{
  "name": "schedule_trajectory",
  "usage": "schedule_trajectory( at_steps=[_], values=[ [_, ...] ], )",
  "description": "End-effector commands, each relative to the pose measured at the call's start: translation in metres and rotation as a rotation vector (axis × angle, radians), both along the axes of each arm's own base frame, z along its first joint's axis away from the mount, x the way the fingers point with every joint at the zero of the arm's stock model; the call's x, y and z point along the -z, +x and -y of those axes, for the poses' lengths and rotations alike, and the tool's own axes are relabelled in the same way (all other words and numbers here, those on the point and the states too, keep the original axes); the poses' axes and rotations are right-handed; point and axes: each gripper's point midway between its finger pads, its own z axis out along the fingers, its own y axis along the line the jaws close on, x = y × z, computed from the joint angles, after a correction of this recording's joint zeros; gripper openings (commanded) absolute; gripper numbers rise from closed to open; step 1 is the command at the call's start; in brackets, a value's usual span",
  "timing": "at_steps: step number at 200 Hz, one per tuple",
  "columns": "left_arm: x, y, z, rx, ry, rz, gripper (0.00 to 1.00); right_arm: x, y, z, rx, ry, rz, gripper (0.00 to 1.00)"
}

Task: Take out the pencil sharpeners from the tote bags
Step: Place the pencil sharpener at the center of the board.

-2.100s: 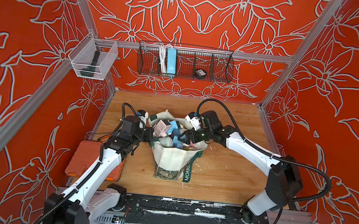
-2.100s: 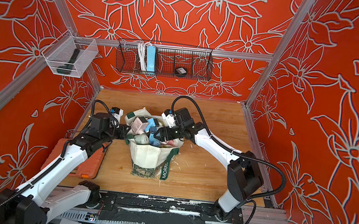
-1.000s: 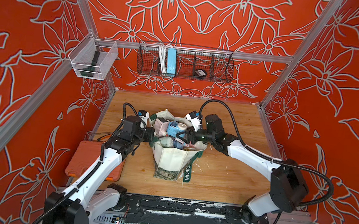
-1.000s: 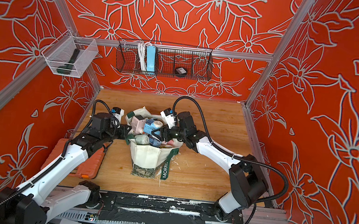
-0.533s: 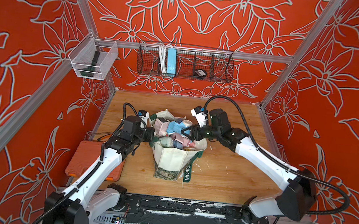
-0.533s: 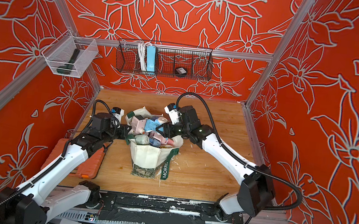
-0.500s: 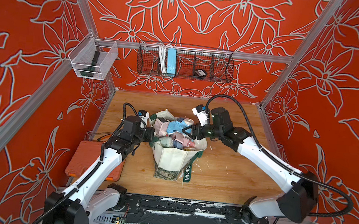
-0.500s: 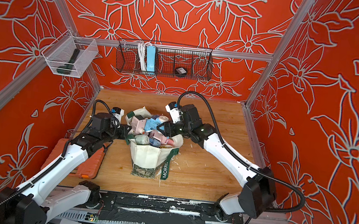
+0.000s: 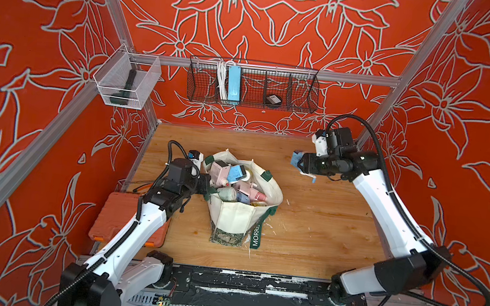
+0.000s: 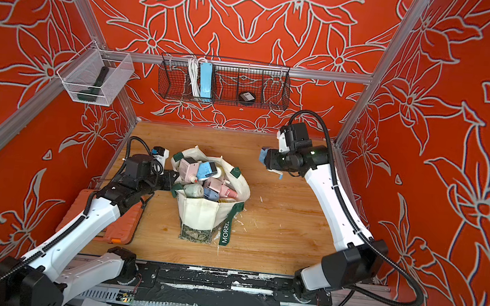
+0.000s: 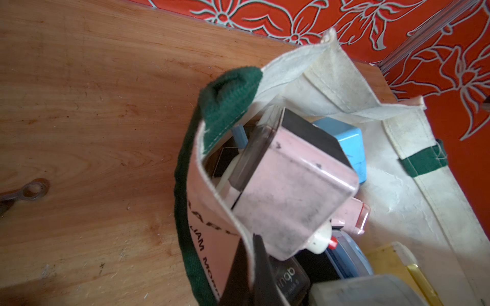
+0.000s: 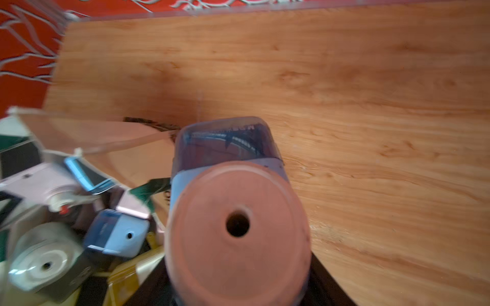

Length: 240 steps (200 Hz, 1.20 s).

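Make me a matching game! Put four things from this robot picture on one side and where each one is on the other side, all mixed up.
Things:
1. blue power strip
2. orange case
3. blue pencil sharpener
4. tote bag

Places:
A. gripped in the right end effector, above the table
B. standing mid-table, stuffed full
C. in the wire basket on the back wall
D. lying flat at the table's edge, partly under the left arm

Pairs: 1-C, 2-D, 3-A, 4-B
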Motion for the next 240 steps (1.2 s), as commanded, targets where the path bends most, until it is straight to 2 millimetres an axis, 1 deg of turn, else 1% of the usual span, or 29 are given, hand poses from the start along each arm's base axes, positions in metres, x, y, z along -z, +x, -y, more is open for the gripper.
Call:
schedule_trajectory(
  at_steps=[1,15,30,32,36,53,73,85,110,142,156,209,240],
  values=[
    [0.004,-0.008,0.004,0.019,-0.003,-0.029,0.0,0.03,0.004,0.039,0.054,-0.203,-0.149,0.39],
    [0.005,-0.008,0.003,0.011,0.003,-0.031,0.0,0.041,0.02,0.053,0.08,-0.256,-0.203,0.39],
    [0.006,-0.008,0.003,0.012,0.001,-0.032,0.0,0.056,0.037,0.059,0.078,-0.315,-0.275,0.39],
    [-0.002,-0.01,0.002,0.011,-0.003,-0.006,0.0,0.058,0.038,0.06,0.077,-0.322,-0.285,0.38],
    [-0.004,-0.011,0.002,0.011,-0.004,0.001,0.0,0.062,0.042,0.062,0.077,-0.34,-0.307,0.38],
    [-0.005,-0.011,0.002,0.009,-0.003,0.002,0.0,0.082,0.055,0.06,0.057,-0.386,-0.393,0.37],
    [-0.005,-0.011,0.003,0.012,-0.003,0.002,0.0,0.096,0.071,0.06,0.061,-0.413,-0.425,0.36],
    [-0.005,-0.011,0.003,0.012,-0.002,0.004,0.0,0.108,0.077,0.056,0.051,-0.421,-0.446,0.36],
    [-0.005,-0.011,0.003,0.015,-0.004,0.003,0.0,0.134,0.08,0.051,0.02,-0.431,-0.51,0.36],
    [-0.004,-0.011,0.004,0.017,-0.002,0.001,0.0,0.157,0.078,0.047,-0.005,-0.423,-0.567,0.37],
    [-0.004,-0.011,0.004,0.018,-0.004,-0.002,0.0,0.164,0.077,0.046,-0.01,-0.427,-0.584,0.39],
    [-0.001,-0.01,0.003,0.015,0.0,-0.01,0.0,0.179,0.076,0.044,-0.025,-0.419,-0.619,0.48],
    [0.0,-0.01,0.003,0.016,0.0,-0.012,0.0,0.188,0.075,0.04,-0.033,-0.407,-0.639,0.57]
  ],
)
